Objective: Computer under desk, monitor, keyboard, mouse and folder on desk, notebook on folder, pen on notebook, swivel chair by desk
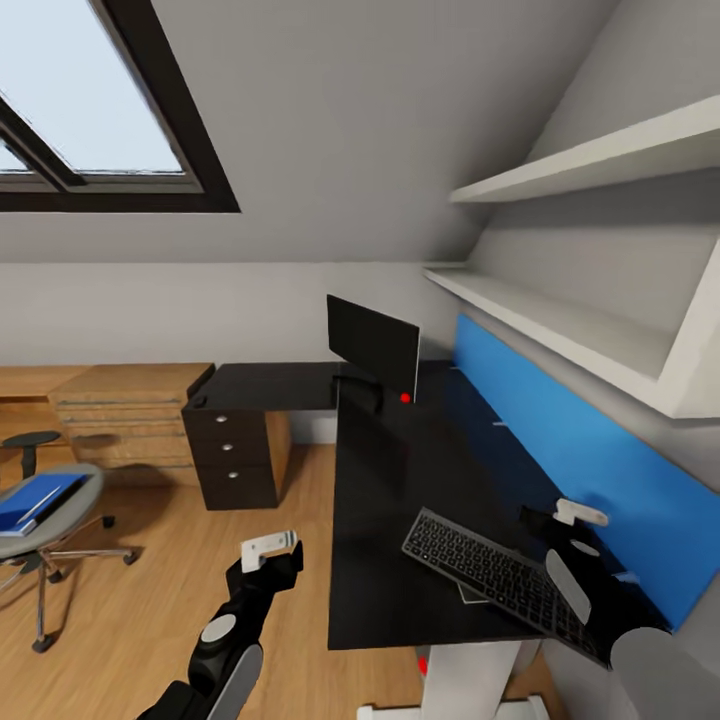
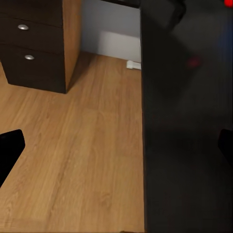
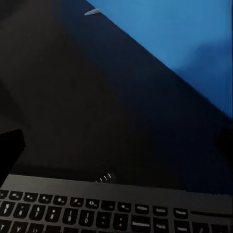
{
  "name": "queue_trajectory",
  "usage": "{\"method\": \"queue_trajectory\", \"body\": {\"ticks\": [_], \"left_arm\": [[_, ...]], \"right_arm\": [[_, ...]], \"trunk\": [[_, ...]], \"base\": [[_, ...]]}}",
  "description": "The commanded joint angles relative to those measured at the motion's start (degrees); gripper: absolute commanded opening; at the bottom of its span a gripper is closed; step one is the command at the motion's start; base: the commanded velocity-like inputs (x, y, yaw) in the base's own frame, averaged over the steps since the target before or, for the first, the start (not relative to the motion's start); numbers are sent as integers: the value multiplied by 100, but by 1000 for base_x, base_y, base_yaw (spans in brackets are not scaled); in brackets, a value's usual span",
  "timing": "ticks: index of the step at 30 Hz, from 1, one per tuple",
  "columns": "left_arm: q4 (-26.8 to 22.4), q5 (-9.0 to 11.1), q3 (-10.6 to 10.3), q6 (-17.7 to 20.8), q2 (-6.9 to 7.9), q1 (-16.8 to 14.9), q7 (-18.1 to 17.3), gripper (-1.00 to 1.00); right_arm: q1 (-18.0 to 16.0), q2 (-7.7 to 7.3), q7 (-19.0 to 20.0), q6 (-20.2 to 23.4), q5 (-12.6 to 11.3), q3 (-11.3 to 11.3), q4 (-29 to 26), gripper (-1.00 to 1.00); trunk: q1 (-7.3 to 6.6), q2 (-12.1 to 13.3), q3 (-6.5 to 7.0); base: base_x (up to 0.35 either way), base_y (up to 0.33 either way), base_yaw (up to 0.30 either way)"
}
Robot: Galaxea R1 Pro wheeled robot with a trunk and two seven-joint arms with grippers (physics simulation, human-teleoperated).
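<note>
The glossy black desk (image 1: 400, 480) carries the monitor (image 1: 372, 350) at its inner corner and the keyboard (image 1: 490, 575) near its front edge. A thin grey corner, seemingly the notebook (image 1: 468, 595), pokes out from under the keyboard. A white bracket sits by the blue wall panel. At far left, the blue folder (image 1: 35, 500) rests on the seat of the swivel chair (image 1: 60, 520). My right gripper (image 1: 565, 520) hovers open just past the keyboard (image 3: 116, 208). My left gripper (image 1: 270, 548) hangs open over the floor beside the desk's edge (image 2: 145, 145).
A black three-drawer unit (image 1: 235, 455) stands under the desk's left wing, with a light wooden chest (image 1: 120, 415) beyond it. The blue wall panel (image 1: 580, 450) and white shelves (image 1: 560, 330) line the right wall. The desk's white leg (image 1: 470, 680) is close in front. Wooden floor (image 1: 150, 620) lies between chair and desk.
</note>
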Motion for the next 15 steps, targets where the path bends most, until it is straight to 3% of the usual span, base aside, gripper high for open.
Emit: {"method": "queue_trajectory", "body": {"ticks": [1, 6, 8, 15], "left_arm": [[-9, 36, -35, 18, 4, -6, 49, 100], [-20, 30, -155, 11, 7, -5, 68, 100], [-55, 35, -217, 0, 11, -6, 289, 100], [-106, 48, -413, -8, 21, -4, 564, 100]], "right_arm": [[-76, -26, -47, 83, -27, 37, 101, 100], [-412, -63, -39, 475, -40, 37, 591, 100], [-512, -65, -45, 663, -48, 37, 709, 100], [-545, -62, -48, 910, -120, 37, 742, 100]], "trunk": [[6, -12, -13], [6, -12, -13], [6, -12, -13], [6, -12, -13]], "base": [[230, -249, 0], [230, -249, 0], [242, -226, 0], [295, -60, 0]]}}
